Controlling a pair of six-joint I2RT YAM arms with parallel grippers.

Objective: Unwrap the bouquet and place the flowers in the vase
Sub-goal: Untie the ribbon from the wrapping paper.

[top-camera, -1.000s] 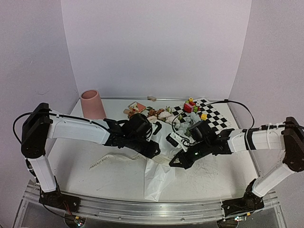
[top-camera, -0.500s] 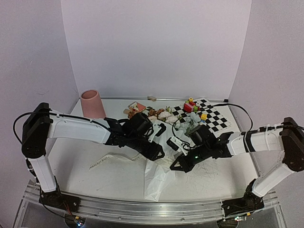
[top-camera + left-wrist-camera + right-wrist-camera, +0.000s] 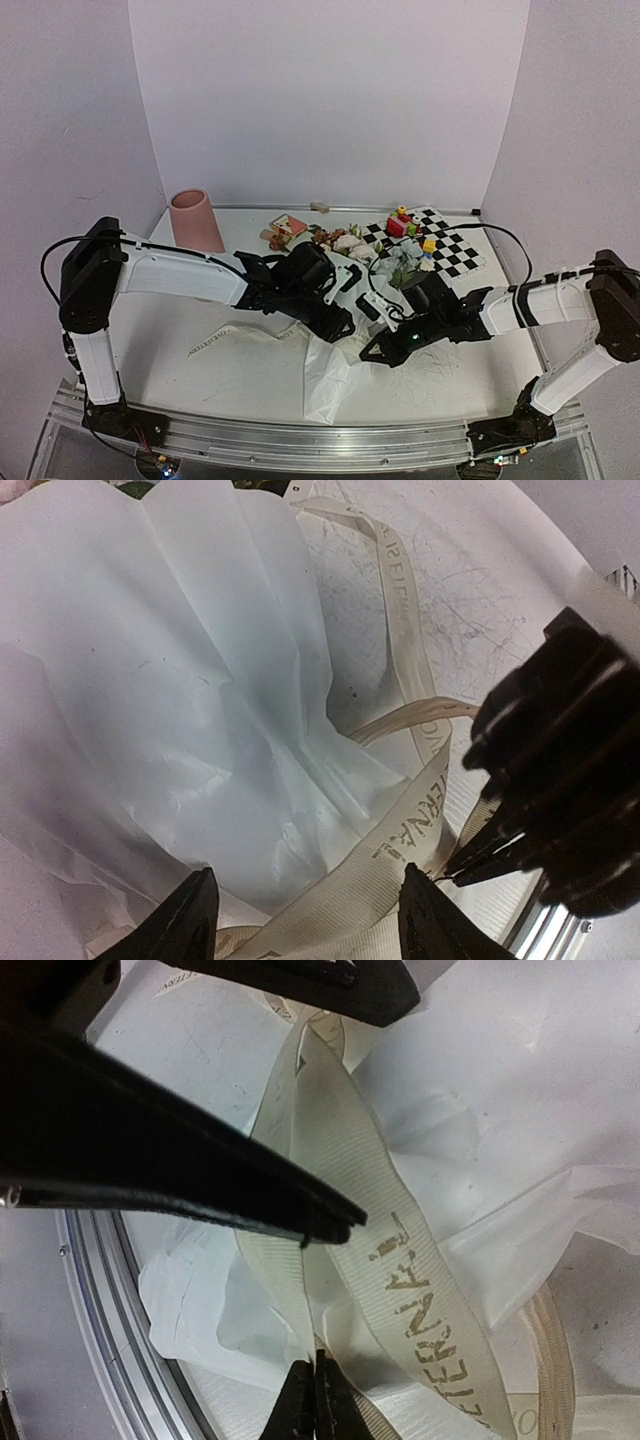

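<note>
Two grippers meet low over the bouquet (image 3: 330, 385).
Our left gripper (image 3: 310, 918) stands released, its fingers apart either side of the cream ribbon (image 3: 400, 830); our right gripper (image 3: 308, 1392) is clenched tight, tips at that ribbon's edge, and we cannot tell whether anything is caught. Beneath both we see the white paper (image 3: 180, 680) spread toward the near edge, the flowers (image 3: 345, 242) lying beyond by the checkered mat (image 3: 460, 255), and the vase (image 3: 196, 222) upright, well apart at the far left.
</note>
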